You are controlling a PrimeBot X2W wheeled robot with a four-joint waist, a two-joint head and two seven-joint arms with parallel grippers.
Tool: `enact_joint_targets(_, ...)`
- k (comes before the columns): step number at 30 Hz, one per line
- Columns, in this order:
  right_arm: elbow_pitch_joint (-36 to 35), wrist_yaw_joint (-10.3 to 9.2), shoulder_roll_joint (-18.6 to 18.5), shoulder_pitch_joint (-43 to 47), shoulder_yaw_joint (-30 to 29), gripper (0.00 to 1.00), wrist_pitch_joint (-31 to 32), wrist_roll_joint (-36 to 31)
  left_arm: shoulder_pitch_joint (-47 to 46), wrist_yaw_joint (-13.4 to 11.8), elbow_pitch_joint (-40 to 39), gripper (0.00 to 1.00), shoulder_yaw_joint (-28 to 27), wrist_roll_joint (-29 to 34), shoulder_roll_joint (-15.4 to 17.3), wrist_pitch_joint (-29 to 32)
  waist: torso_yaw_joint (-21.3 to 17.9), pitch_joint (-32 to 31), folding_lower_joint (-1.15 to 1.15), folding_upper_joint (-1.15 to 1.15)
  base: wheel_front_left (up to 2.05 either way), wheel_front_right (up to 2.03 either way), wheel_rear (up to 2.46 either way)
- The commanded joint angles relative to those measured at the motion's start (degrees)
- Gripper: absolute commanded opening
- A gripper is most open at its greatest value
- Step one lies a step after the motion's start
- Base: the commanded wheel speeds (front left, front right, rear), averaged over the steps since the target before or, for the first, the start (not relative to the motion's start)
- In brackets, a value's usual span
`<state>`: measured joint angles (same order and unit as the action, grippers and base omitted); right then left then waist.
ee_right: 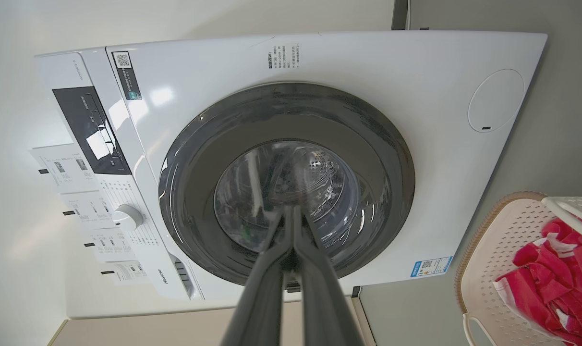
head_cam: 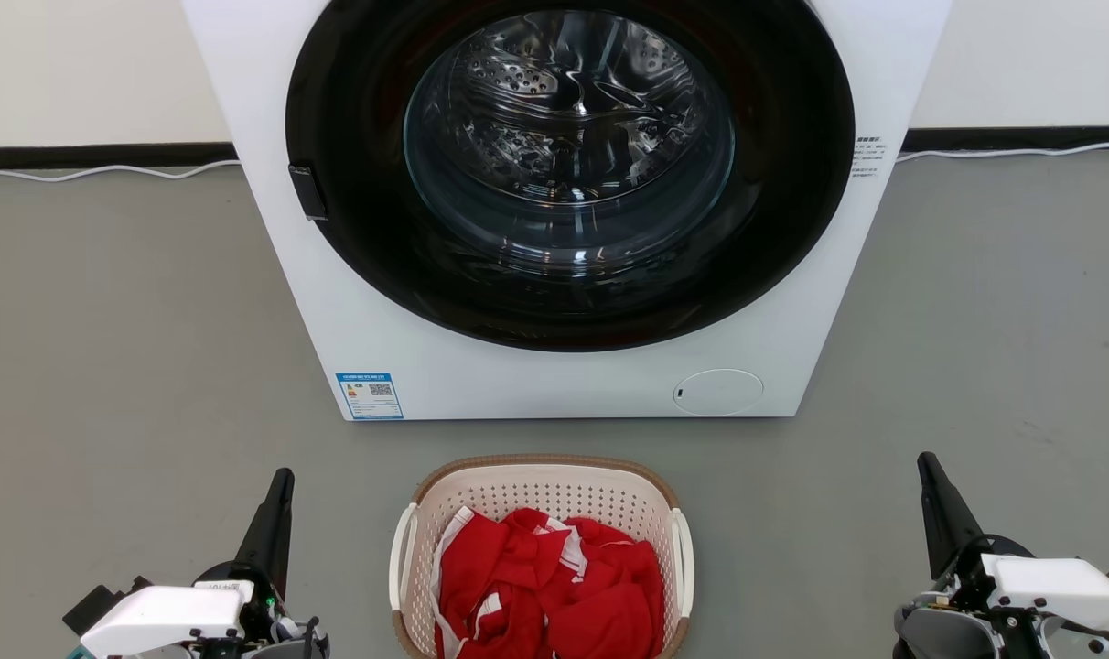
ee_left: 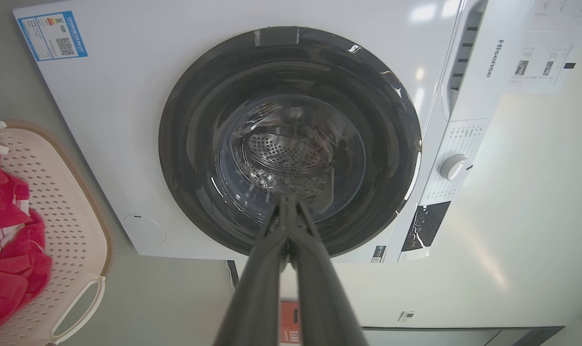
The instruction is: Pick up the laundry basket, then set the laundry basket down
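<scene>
The laundry basket (head_cam: 541,490) stands on the grey floor just in front of the washing machine, at the bottom middle of the head view. It is cream and perforated with a brown rim and white loop handles (head_cam: 403,554) on both sides, and it holds red and white cloth (head_cam: 545,586). My left gripper (head_cam: 283,478) is shut and empty, well to the basket's left. My right gripper (head_cam: 926,460) is shut and empty, well to its right. The basket (ee_left: 75,230) lies at the left edge of the left wrist view and the basket (ee_right: 492,240) at the lower right of the right wrist view.
A white front-loading washing machine (head_cam: 554,366) with a dark round door (head_cam: 568,174) stands close behind the basket. A white cable (head_cam: 106,171) runs along the wall's dark skirting. Grey floor (head_cam: 134,348) spreads out on both sides of the machine.
</scene>
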<state>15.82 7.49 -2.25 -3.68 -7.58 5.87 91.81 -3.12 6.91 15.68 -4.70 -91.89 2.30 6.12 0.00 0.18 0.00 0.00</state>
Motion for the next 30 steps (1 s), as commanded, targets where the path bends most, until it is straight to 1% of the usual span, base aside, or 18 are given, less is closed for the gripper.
enact_joint_targets(1, -1.8, 0.0, -0.6, -2.5, 1.1, 0.0, 0.6, 0.4, -3.1, 0.6, -1.6, 0.0, -1.8, -0.3, 0.6, 0.4, 0.0, 0.0, 0.0, 0.0, 0.0, 0.0, 0.0)
enact_joint_targets(30, -1.8, 0.0, -0.6, -2.5, 1.1, 0.0, 0.6, 0.4, -3.1, 0.6, -1.6, 0.0, -1.8, -0.3, 0.6, 0.4, 0.0, 0.0, 0.0, 0.0, 0.0, 0.0, 0.0)
